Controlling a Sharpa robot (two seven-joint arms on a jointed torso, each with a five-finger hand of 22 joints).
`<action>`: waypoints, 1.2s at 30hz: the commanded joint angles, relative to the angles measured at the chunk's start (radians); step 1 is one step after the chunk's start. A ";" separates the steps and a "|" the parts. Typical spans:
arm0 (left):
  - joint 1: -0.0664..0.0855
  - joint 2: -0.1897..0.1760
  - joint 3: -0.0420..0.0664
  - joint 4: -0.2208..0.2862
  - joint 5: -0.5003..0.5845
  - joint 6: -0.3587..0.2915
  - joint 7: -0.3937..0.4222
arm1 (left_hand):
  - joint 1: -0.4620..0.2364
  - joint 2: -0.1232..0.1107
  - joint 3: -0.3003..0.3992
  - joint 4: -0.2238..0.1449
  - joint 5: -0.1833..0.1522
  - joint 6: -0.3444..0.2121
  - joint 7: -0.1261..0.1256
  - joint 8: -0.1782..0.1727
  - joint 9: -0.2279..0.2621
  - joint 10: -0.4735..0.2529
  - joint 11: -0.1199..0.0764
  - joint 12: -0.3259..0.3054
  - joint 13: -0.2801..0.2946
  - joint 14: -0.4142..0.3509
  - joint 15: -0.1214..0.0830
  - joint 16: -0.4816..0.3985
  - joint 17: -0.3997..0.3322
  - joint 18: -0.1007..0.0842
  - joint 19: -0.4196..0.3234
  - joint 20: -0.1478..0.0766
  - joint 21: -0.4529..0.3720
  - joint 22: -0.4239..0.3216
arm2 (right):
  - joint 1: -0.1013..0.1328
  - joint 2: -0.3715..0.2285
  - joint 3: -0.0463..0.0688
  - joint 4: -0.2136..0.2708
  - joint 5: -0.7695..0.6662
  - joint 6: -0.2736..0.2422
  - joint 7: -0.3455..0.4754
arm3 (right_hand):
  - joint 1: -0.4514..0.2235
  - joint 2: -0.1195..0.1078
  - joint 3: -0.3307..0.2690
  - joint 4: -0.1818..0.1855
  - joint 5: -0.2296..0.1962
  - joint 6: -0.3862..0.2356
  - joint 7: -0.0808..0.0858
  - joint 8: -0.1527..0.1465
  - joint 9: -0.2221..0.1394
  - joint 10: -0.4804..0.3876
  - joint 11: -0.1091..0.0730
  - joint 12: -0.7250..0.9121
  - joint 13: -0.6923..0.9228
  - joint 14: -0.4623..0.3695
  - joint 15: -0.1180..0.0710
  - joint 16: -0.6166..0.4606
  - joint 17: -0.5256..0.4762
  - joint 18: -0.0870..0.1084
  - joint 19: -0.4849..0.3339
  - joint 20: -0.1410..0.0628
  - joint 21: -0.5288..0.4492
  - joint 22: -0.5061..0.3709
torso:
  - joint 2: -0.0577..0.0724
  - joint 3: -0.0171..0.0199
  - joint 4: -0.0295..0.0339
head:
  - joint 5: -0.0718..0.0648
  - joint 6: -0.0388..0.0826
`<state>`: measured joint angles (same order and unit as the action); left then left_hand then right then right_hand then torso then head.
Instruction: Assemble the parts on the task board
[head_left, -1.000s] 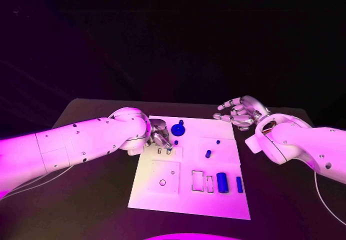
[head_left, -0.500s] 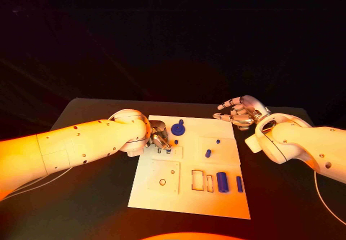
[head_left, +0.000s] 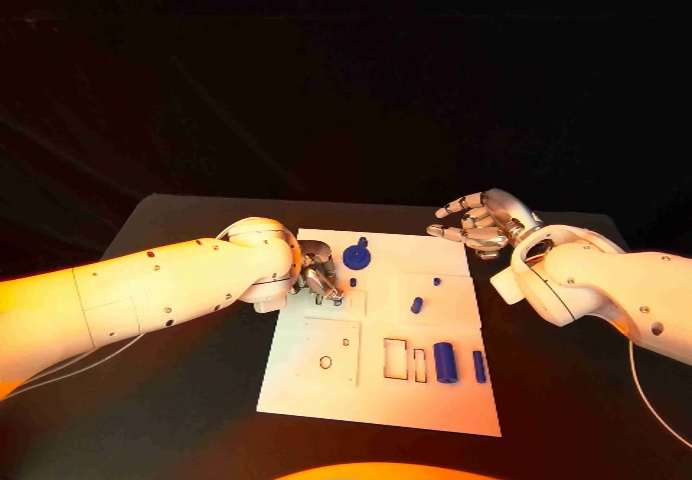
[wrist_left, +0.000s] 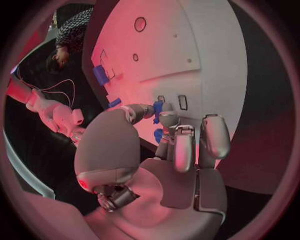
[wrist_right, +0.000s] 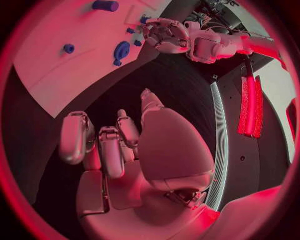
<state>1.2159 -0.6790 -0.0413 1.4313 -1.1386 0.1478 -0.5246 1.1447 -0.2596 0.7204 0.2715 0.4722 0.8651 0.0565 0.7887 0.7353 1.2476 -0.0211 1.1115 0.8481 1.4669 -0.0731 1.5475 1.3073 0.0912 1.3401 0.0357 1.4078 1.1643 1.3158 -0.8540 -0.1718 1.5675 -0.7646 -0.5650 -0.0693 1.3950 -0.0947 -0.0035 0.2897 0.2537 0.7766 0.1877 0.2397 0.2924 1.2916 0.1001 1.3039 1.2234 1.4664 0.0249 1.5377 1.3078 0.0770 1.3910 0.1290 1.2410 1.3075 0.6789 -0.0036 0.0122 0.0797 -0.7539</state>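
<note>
Two thick, rounded white arm shells, smooth plastic, small dark screw dots scattered along left forearm and near right forearm edge. Thin pale cable trails under left arm. Silver metallic left hand and right hand: jointed segmented fingers, rounded glossy pads, bulbous palm cover.

The black table fills the lower half of the head view, and its far edge runs across the middle of the frame. Behind it the upper half of the frame is dark. A thin pale cable lies on the table at the lower left. Another thin cable lies at the right edge of the frame.
</note>
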 joint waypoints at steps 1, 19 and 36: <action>-0.004 0.000 -0.003 0.001 -0.004 0.026 -0.006 | -0.001 0.011 0.232 -0.238 0.004 0.009 -0.002 0.006 0.002 0.007 0.000 0.003 0.000 0.096 -0.005 0.006 0.238 -0.008 0.007 0.000 0.007 0.002 | -0.001 0.001 0.000 -0.001 -0.008 0.019 0.004 | 0.000 0.009 0.007 0.001 -0.006 0.001 -0.001 0.005 0.000 -0.004 0.000 -0.003 -0.001 0.076 -0.001 -0.005 0.146 0.006 -0.005 -0.001 -0.005 0.007 | 0.000 -0.0009 -0.0006 | 0.001 -0.001; -0.004 -0.008 0.002 -0.013 0.112 -0.006 -0.005 | -0.002 0.008 0.235 -0.245 0.009 0.014 -0.004 0.005 0.002 0.016 -0.002 0.011 0.013 0.097 -0.006 0.008 0.241 -0.008 0.010 -0.001 0.009 0.006 | -0.001 0.003 0.000 -0.007 -0.008 0.020 0.003 | 0.000 0.009 0.007 0.001 -0.006 0.001 -0.001 0.005 0.000 -0.004 0.000 -0.003 -0.001 0.076 -0.001 -0.005 0.146 0.006 -0.005 -0.001 -0.005 0.007 | 0.001 -0.0008 -0.0004 | 0.002 -0.002; -0.004 -0.009 0.004 -0.031 0.150 0.034 -0.001 | 0.002 -0.003 0.240 -0.261 0.012 0.023 -0.005 0.001 0.002 0.022 -0.004 0.013 0.018 0.098 -0.008 0.011 0.245 -0.010 0.014 -0.004 0.013 0.013 | -0.001 0.005 0.000 -0.017 -0.008 0.020 0.003 | -0.002 0.010 0.007 0.002 -0.006 0.000 -0.002 0.006 0.000 -0.004 0.000 -0.003 -0.002 0.076 -0.001 -0.005 0.146 0.006 -0.006 -0.002 -0.007 0.006 | 0.000 0.0001 -0.0008 | -0.001 -0.005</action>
<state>1.2134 -0.6891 -0.0367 1.4008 -1.0029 0.1497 -0.5247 1.1453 -0.2590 0.7118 0.2629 0.4802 0.8783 0.0533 0.7926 0.7369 1.2657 -0.0248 1.1190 0.8668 1.4668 -0.0731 1.5557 1.3073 0.0913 1.3445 0.0312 1.4170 1.1770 1.3152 -0.8494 -0.1717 1.5505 -0.7646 -0.5592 -0.0713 1.3948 -0.0945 -0.0032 0.2900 0.2537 0.7766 0.1877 0.2397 0.2924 1.2916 0.1002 1.3039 1.2226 1.4664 0.0249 1.5377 1.3074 0.0770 1.3911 0.1290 1.2391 1.3077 0.6786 -0.0040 0.0114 0.0794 -0.7581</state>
